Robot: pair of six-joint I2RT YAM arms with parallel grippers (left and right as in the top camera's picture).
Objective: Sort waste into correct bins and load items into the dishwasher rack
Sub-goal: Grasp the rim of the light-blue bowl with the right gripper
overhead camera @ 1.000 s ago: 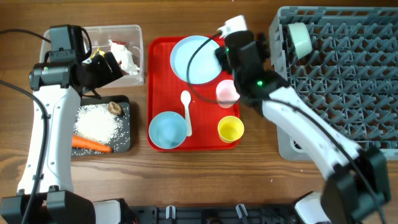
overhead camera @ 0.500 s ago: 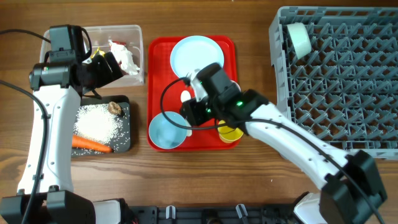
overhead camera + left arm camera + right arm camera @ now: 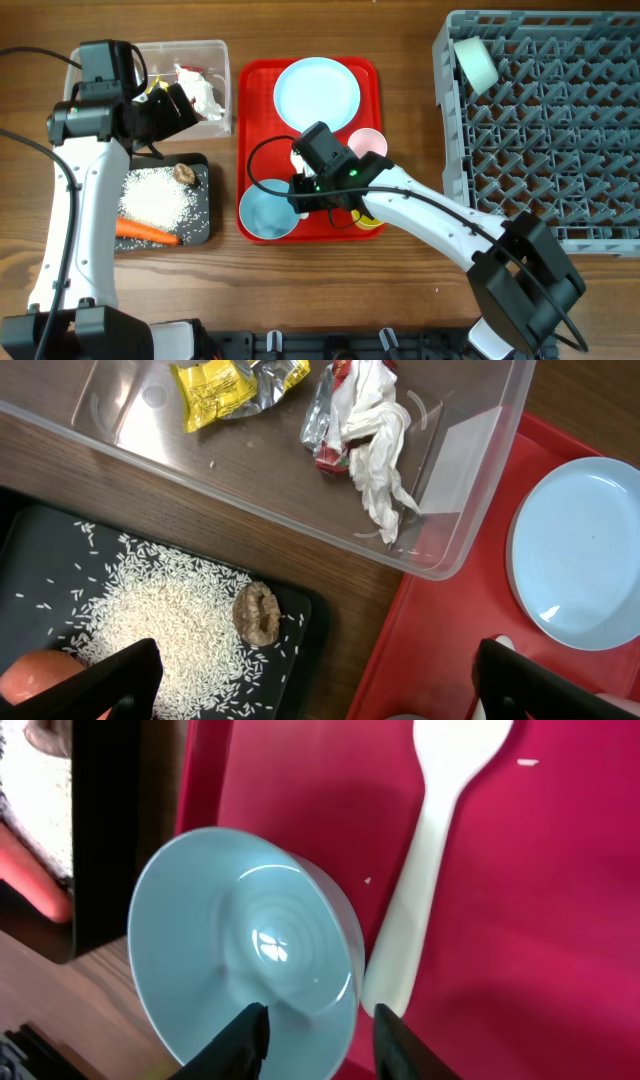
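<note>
Right jaws down on the front bowl's rim!

Light blue bowl (image 3: 265, 212) at the front left corner of the red tray (image 3: 250, 130), straddled at its rim by the right jaws: one finger (image 3: 250, 1040) inside, the other outside by the white spoon (image 3: 430, 850). Clamped or merely astride, cannot tell. Behind on the tray, the plate (image 3: 316, 94) and pink cup (image 3: 368, 143). Off right, a second bowl (image 3: 478, 62) in the grey rack (image 3: 560, 130). Far left, left jaws wide apart and empty above the clear tub (image 3: 215, 50) and black tray (image 3: 200, 225) of rice (image 3: 158, 195).
</note>
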